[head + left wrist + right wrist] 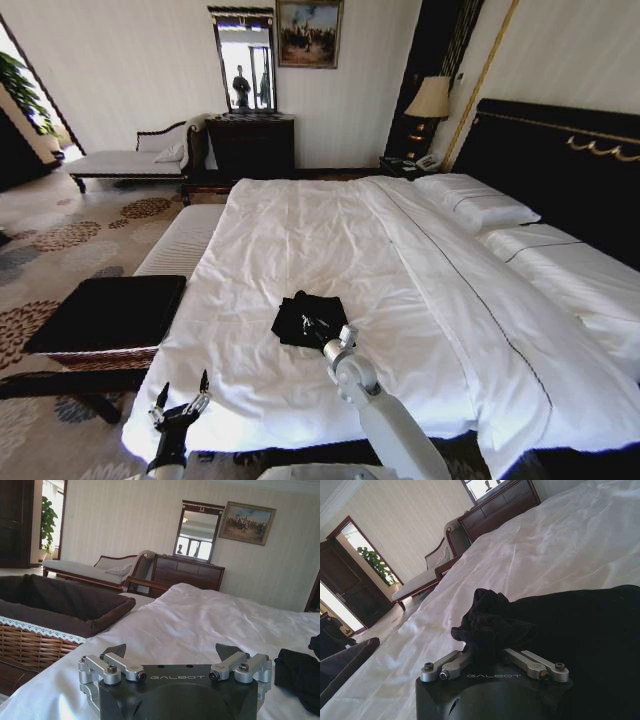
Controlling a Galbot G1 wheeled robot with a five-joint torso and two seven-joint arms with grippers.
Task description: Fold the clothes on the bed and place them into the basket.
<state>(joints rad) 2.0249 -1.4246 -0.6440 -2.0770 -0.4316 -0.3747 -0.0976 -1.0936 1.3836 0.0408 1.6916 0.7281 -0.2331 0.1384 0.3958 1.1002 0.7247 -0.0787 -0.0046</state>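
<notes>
Nearest the robot, the left gripper [180, 402] hung near the foot corner of the bed [330, 250], above the duvet, its fingers [116, 650] spread apart and holding nothing. The right gripper [322, 332] lay farther in on the white duvet [300, 230], its fingers [457, 658] apparently clenched on a bunched fold of the black T-shirt [305, 318], though the cloth hid the fingertips. The T-shirt lay crumpled near the foot of the bed, roughly at its middle. To the robot's left stood the wicker basket [105, 318], just beside the bed's edge. Against the far wall were a chaise longue [130, 160], a dark dresser [250, 145] and a mirror [245, 62].
</notes>
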